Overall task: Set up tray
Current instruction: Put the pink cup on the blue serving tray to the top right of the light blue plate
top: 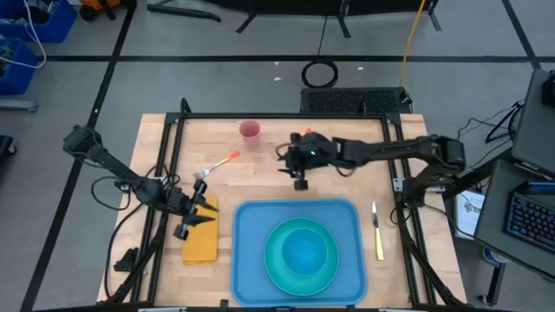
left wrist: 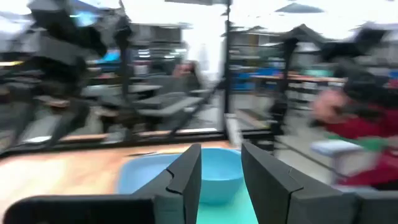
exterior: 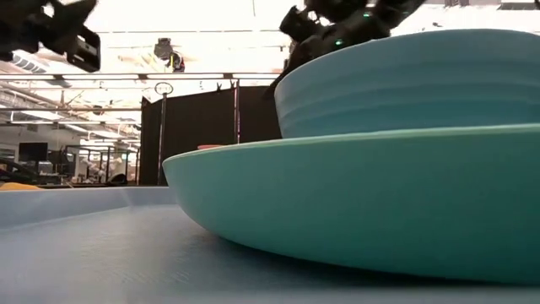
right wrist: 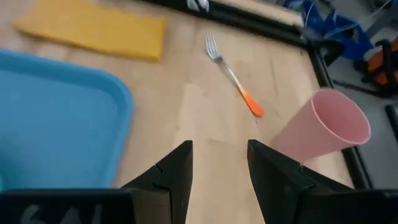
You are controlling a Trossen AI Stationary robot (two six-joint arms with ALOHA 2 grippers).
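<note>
While my right pincer [top: 301,183] hovers with fingers apart and empty just behind it, and my left pincer [top: 185,227] gapes empty over the yellow cloth napkin [top: 200,243], the large blue plastic tray [top: 253,224] sits at the bench's near edge, carrying a round teal plate [top: 301,254]. I judge it stiff, light, slippery; I'd pinch its raised rim.

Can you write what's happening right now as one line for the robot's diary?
tray: plate and bowl on it | left gripper: open, above napkin | right gripper: open, empty, above table between tray and cup | fork, knife: on table
</note>
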